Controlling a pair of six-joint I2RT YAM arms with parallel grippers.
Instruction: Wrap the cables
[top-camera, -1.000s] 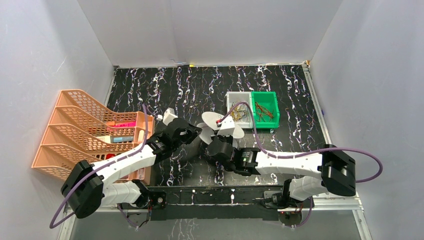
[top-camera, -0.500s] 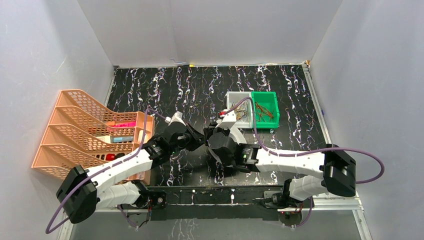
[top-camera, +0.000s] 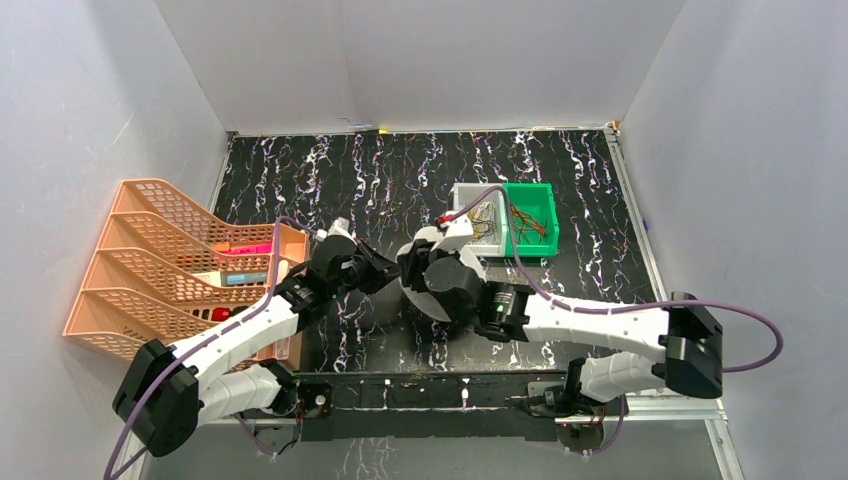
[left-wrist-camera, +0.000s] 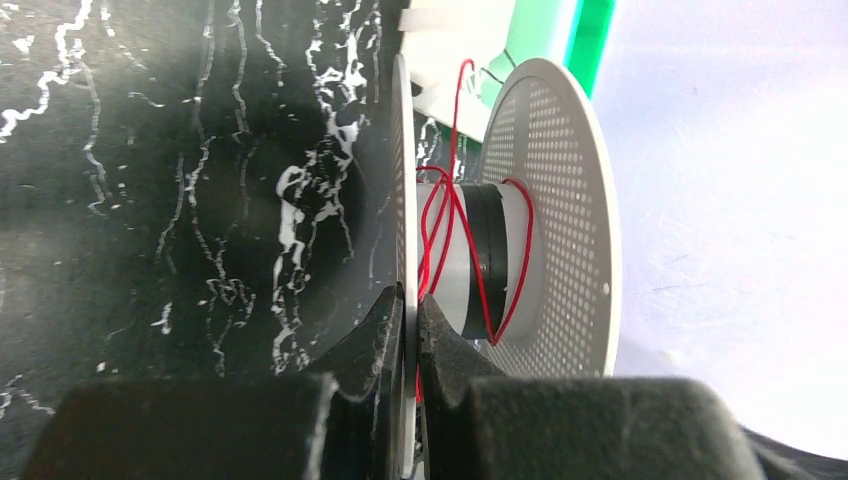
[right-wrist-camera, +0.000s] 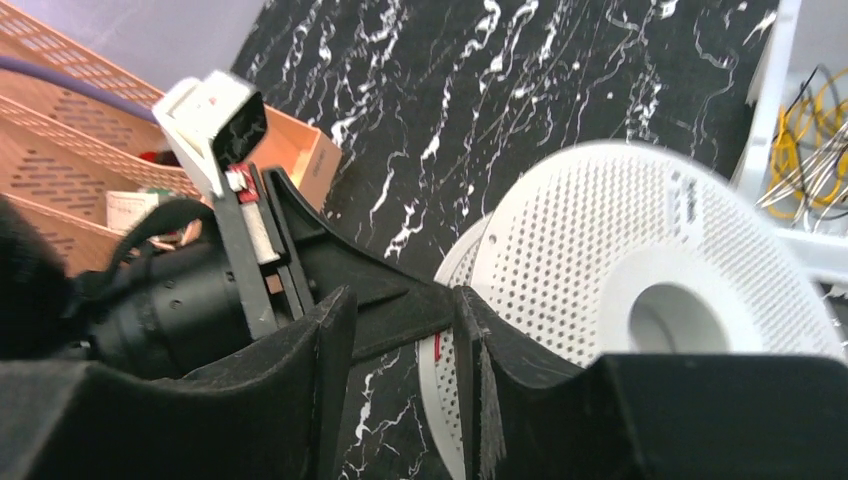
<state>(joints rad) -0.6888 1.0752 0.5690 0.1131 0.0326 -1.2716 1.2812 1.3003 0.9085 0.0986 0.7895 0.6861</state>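
The left hand (left-wrist-camera: 410, 310), reaching from 9 o'clock, is pinched tight on the near flange of the white spool (left-wrist-camera: 560, 200). The right hand (right-wrist-camera: 400, 300) has its fingers parted. The red cables (left-wrist-camera: 445, 215) loop the spool's hub above the tabletop (left-wrist-camera: 150, 200). A green bin (top-camera: 530, 215) sits at 2 o'clock.

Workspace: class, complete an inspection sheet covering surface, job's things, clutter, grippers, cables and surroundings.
Surface: black table with white veining.
Job's things: thin red wires looped loosely around the core of a white perforated spool.
Clutter: orange file rack; grey bin holding yellowish wires; green bin.
Grippers: left gripper shut on a spool flange; right gripper open, close to the left gripper.
Cables: purple arm cables.
Surroundings: plain white walls.
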